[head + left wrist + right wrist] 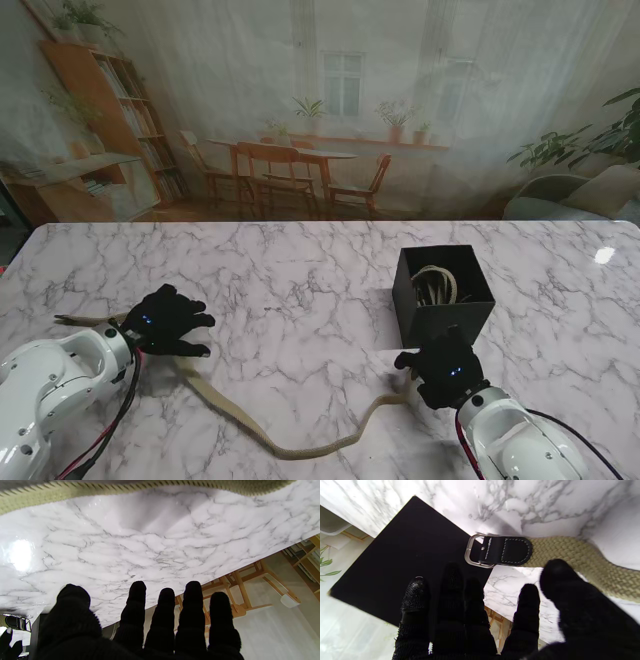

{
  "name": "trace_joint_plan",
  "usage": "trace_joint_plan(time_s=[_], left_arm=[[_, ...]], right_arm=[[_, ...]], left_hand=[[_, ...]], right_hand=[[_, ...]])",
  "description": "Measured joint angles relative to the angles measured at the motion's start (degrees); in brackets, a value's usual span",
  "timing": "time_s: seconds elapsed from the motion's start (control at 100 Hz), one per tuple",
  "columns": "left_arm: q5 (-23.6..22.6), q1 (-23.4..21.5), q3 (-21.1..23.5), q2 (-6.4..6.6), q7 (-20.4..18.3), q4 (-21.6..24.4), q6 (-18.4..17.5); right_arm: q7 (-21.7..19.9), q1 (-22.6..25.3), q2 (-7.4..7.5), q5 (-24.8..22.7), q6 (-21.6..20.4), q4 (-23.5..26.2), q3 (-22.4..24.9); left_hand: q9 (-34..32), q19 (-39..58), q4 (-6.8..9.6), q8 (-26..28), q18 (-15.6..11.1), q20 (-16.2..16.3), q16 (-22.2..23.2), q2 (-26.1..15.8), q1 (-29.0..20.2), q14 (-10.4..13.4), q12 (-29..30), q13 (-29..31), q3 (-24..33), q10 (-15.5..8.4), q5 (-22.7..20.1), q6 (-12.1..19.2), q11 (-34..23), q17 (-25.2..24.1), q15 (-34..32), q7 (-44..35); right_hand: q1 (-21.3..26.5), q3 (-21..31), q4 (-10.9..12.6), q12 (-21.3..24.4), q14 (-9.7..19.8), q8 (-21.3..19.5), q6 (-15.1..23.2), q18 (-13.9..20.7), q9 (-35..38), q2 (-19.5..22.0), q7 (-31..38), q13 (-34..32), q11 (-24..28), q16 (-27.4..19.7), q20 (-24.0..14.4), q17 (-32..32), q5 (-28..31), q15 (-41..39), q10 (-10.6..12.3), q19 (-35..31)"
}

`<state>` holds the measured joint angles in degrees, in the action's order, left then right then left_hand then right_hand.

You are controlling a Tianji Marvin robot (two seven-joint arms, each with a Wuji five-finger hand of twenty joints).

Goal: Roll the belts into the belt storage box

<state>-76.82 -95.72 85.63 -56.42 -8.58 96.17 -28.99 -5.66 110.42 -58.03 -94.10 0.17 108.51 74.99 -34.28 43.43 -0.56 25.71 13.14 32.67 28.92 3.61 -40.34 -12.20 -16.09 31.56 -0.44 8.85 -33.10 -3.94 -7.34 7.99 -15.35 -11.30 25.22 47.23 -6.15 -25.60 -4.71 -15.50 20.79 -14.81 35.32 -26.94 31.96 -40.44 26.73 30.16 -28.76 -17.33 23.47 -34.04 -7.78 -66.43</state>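
Observation:
A long tan woven belt (235, 420) lies in a curve across the near part of the marble table, from my left hand (170, 320) round to my right hand (447, 370). Its metal buckle (480, 551) and black leather end (510, 551) rest by the black belt storage box (425, 322), just past my right fingertips. The right hand hovers there, fingers spread and holding nothing, with the thumb (560, 577) close over the woven strap (585, 557). The left hand is spread over the belt's other end, where the strap (100, 490) runs beneath the palm. Both hands are open.
Inside the box a rolled light belt (436, 284) shows. The box wall (407, 555) stands directly ahead of my right fingers. The table's far edge (320, 224) runs in front of a printed room backdrop.

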Motion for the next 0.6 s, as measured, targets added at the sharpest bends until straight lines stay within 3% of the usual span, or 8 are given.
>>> trace_joint_plan(time_s=[0.13,0.2,0.27,0.33,0.42,0.49,0.56,0.6], left_arm=[[0.9,0.2,0.0,-0.09,1.2,0.2,0.7],[2.9,0.5,-0.7,-0.13,1.5,0.2,2.3],[3.4,1.1,-1.7,-0.20,1.5,0.1,3.6],[3.3,1.7,-2.4,-0.30,1.6,0.1,4.3],[4.3,2.4,-3.5,-0.47,1.7,0.0,5.2],[5.5,2.9,-4.0,-0.64,1.6,-0.2,5.5],[5.6,3.2,-4.4,-0.77,1.5,-0.2,5.6],[5.7,3.3,-4.6,-0.82,1.5,-0.2,5.7]], right_arm=[[1.2,-2.2,0.36,1.7,-0.5,-2.7,-1.8],[3.7,-3.6,0.63,2.0,-0.6,-4.5,-3.3],[5.2,-5.0,0.83,2.7,-0.8,-6.1,-4.6],[6.5,-6.0,0.93,3.2,-0.8,-7.3,-5.6],[10.6,-7.4,1.02,4.3,-0.3,-9.3,-7.0],[11.7,-7.8,0.95,7.9,0.5,-10.1,-7.6],[11.5,-7.9,0.79,10.1,1.1,-10.1,-7.9],[11.5,-8.0,0.69,10.2,1.5,-10.1,-8.2]], left_hand=[[0.0,0.0,0.00,0.1,0.0,0.0,0.0,0.0,-1.0,0.0,0.0,0.0,-0.3,0.0,-0.1,0.0,0.0,0.0,0.0,0.0],[0.0,-0.1,0.00,0.1,0.6,0.0,0.0,0.0,-1.0,0.0,0.0,0.0,-0.3,0.0,-0.1,0.0,0.0,0.0,0.0,0.0],[0.0,-0.1,0.00,0.1,0.6,0.0,0.0,0.0,-1.0,0.0,0.0,0.0,-0.3,0.0,-0.1,0.0,0.0,0.0,0.0,0.0],[0.0,-0.1,0.00,0.1,0.6,0.0,0.0,0.0,-1.0,0.0,0.0,0.0,-0.3,0.0,-0.1,0.0,0.0,0.0,0.0,0.0],[0.0,-0.1,0.00,0.2,0.6,0.0,0.0,0.0,-1.0,0.0,0.0,0.0,-0.3,0.0,-0.1,0.0,0.0,0.0,0.0,0.0],[0.0,-0.1,0.00,0.2,0.6,0.0,0.0,0.0,-1.0,0.0,0.0,0.0,-0.3,0.0,-0.1,0.0,0.0,0.0,0.0,0.0],[0.0,-0.1,0.00,0.2,0.6,0.0,0.0,0.0,-1.0,0.0,0.0,0.0,-0.3,0.0,-0.1,0.0,0.0,0.0,0.0,-0.1],[0.0,-0.1,0.00,0.4,0.6,0.0,0.0,0.0,-1.0,0.0,0.0,0.0,-0.3,0.0,-0.1,0.0,0.0,0.0,0.0,-0.1]], right_hand=[[-4.4,0.1,-0.3,2.2,0.0,-9.2,0.0,0.0,-1.5,-3.6,4.1,0.6,-0.2,-0.8,-0.6,0.6,8.6,0.6,-0.4,0.5],[-4.4,0.1,-0.9,2.8,0.0,-13.5,-0.1,0.0,-1.2,-5.8,7.6,0.6,-0.3,-1.3,-0.7,0.7,12.2,1.4,0.1,0.6],[-4.3,-0.1,-4.8,3.4,0.0,-14.2,0.0,-0.1,0.7,-7.8,13.6,0.5,-0.3,-2.3,-0.7,0.7,16.6,2.8,1.4,0.8],[-2.7,-0.1,-6.5,3.3,0.0,-11.9,0.6,-0.1,6.0,-9.3,19.9,-0.2,-0.3,-3.0,-0.7,0.4,20.9,2.8,3.7,0.8],[-2.1,-0.1,-6.6,2.7,0.0,-8.8,0.4,-0.9,16.8,-9.1,24.9,-6.0,0.4,-3.0,-0.7,-0.8,30.1,3.8,6.8,1.1],[-2.2,0.1,-6.6,1.8,0.4,-8.5,-3.7,-1.5,23.3,-6.0,25.5,-9.9,1.1,-3.1,-0.7,-1.8,36.9,4.2,7.3,1.2],[-3.1,0.5,-2.8,0.6,0.5,-14.2,-7.4,-1.6,28.0,-1.5,24.4,-13.2,1.8,-2.4,-0.5,-3.1,42.7,4.2,7.3,0.3],[-4.0,0.6,-2.0,0.5,0.6,-15.5,-8.6,-1.6,29.1,-1.0,23.2,-14.0,1.9,-2.1,-0.4,-3.8,44.5,4.2,7.3,0.0]])
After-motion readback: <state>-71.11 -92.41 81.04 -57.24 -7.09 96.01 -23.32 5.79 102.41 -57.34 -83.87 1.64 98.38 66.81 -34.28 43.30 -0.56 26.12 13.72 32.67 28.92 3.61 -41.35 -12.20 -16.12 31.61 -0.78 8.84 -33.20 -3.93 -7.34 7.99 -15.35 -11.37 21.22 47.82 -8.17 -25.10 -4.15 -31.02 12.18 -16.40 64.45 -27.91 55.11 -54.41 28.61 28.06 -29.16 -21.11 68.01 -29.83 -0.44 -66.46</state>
